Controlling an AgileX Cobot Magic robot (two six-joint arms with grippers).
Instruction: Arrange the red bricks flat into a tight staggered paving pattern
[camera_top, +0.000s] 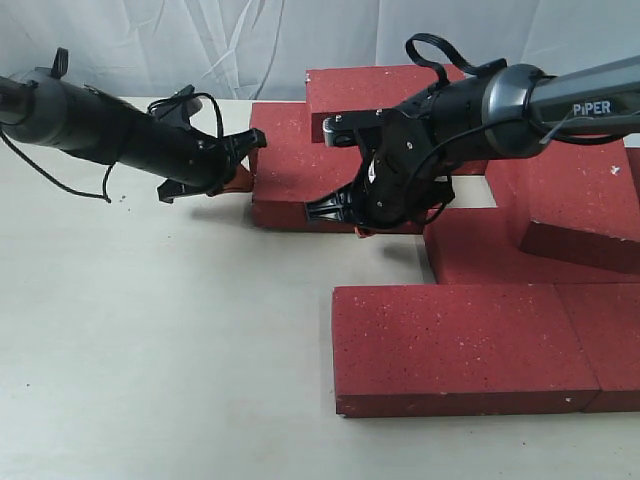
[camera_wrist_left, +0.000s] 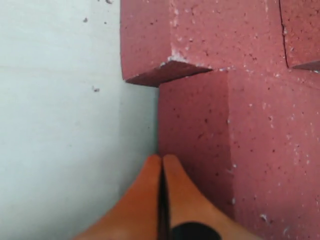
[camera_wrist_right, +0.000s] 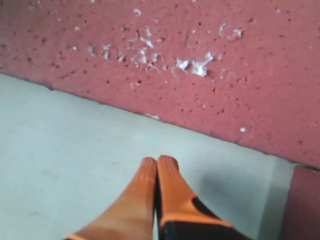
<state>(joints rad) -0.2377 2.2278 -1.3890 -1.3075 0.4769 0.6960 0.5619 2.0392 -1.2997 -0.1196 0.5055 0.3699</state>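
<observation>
Both pairs of fingers are pinched fully together, and neither holds anything. The left fingers (camera_wrist_left: 145, 200) sit low on the tabletop (camera_top: 150, 330), their tips right at the foot of a brick (camera_top: 295, 165) whose side wall runs on ahead of them. The right fingers (camera_wrist_right: 142, 200) hang over bare tabletop, a long brick face just beyond their tips. I can't tell whether they touch it.

So this is nudging work, with closed fingers used as pushers. The red bricks (camera_top: 560, 200) mostly lie flat, but the pattern is loose. A strip of tabletop shows between bricks past the right fingers, and the front brick (camera_top: 460, 345) lies apart from the one the left fingers meet. The far brick (camera_top: 380, 95) beyond the left fingers seems to ride up over its neighbour.

The next move, I'd judge, is for the left fingers to lift and draw back from the bricks.
</observation>
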